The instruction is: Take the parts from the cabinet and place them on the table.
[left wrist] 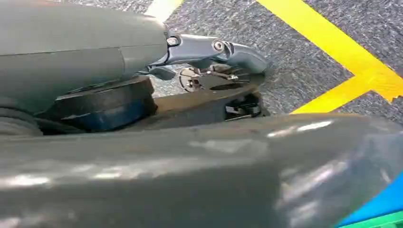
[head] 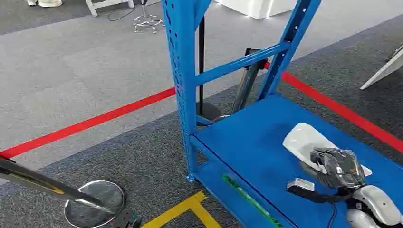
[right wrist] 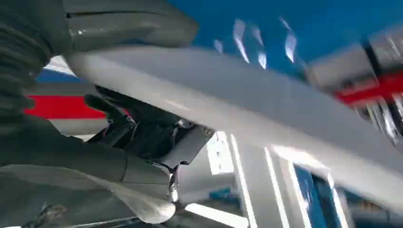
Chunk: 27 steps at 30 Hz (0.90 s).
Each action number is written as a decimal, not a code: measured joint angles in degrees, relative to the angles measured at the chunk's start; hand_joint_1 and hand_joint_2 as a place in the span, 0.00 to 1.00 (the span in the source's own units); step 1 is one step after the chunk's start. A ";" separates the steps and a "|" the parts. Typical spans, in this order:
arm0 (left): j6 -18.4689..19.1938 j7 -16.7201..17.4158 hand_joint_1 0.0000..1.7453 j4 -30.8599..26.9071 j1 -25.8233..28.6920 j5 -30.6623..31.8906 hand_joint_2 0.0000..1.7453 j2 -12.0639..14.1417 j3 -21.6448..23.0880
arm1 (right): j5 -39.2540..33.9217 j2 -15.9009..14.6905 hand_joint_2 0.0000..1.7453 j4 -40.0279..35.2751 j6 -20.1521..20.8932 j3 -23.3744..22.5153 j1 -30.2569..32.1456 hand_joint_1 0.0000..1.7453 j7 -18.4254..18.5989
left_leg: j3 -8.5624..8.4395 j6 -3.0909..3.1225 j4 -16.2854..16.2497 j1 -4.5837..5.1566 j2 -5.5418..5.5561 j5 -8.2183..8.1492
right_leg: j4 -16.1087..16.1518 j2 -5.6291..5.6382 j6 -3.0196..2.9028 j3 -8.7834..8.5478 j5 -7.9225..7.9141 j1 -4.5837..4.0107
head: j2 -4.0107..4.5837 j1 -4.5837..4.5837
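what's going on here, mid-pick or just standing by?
Mid-pick, it seems. The right hand grips a white part above the blue cabinet shelf; the right wrist view shows the white panel running between thumb and fingers. The left hand hangs low over grey carpet with yellow tape; what it is doing is unclear. No table in sight.

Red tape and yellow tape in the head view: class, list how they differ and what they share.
1. The red tape is red; the yellow tape is yellow.
2. Red runs long above the floor and passes behind the rack; yellow is a short corner shape near the rack's foot.
3. Red hangs between metal posts; yellow lies wholly on dark carpet.
Both are flat strips.
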<state>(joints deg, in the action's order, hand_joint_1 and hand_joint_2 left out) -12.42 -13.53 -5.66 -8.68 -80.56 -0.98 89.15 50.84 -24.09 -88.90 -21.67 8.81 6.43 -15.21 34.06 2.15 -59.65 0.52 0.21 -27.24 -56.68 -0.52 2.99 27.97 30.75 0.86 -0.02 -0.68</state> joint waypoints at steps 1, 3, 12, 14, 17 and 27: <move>-0.19 -0.02 0.00 0.00 0.03 -0.31 0.00 -0.04 0.00 | -0.18 0.98 1.00 -1.40 -1.42 -0.07 0.64 1.00 -0.38 | 0.00 0.00 0.01 -0.01 0.00 0.00 | 0.00 0.00 0.00 0.00 0.00 -0.01 | 0.00 -0.02; -0.48 -0.04 0.00 0.00 0.07 -0.44 0.00 -0.09 0.00 | -0.28 3.03 1.00 -4.54 -3.62 -0.07 1.68 1.00 -0.88 | -0.01 0.00 0.03 -0.03 0.00 0.00 | 0.00 0.00 0.00 0.01 0.01 -0.02 | 0.00 0.00; -1.05 -0.15 0.00 0.00 0.26 -1.29 0.00 -0.35 0.00 | -2.32 10.43 1.00 -14.45 -13.38 0.13 5.87 1.00 -6.29 | -0.02 -0.01 0.06 -0.05 0.00 0.00 | -0.01 0.00 -0.05 0.01 0.06 -0.03 | 0.00 -0.04; -1.33 -0.33 0.00 0.00 0.41 -1.58 0.00 -0.42 0.00 | -1.97 12.15 1.00 -16.24 -15.20 0.43 6.39 1.00 -7.76 | -0.03 -0.01 0.06 -0.05 0.00 0.00 | -0.01 0.01 -0.05 0.02 0.06 -0.03 | 0.00 -0.02; -1.49 -0.42 0.00 0.00 0.50 -1.58 0.00 -0.48 0.00 | -1.53 14.20 1.00 -18.35 -15.64 1.05 6.90 1.00 -8.68 | -0.08 -0.01 0.07 -0.05 0.00 0.00 | -0.01 0.00 -0.05 0.09 0.06 -0.03 | 0.00 -0.02; -2.23 -1.18 0.00 0.00 0.73 -2.28 1.00 -0.50 0.00 | -0.87 18.39 1.00 -21.43 -15.75 1.00 7.66 1.00 -14.55 | -0.16 -0.03 0.09 -0.04 0.00 -0.03 | 0.00 0.00 -0.11 0.52 0.12 -0.03 | 0.00 -0.02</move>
<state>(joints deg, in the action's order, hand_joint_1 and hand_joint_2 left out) -14.65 -14.71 -5.66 -7.95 -82.84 -1.49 89.15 49.96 -5.70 -110.34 -37.42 9.81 14.09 -29.76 33.90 2.12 -59.56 0.48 0.21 -27.27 -56.68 -0.53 2.88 28.50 30.86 0.83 -0.02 -0.70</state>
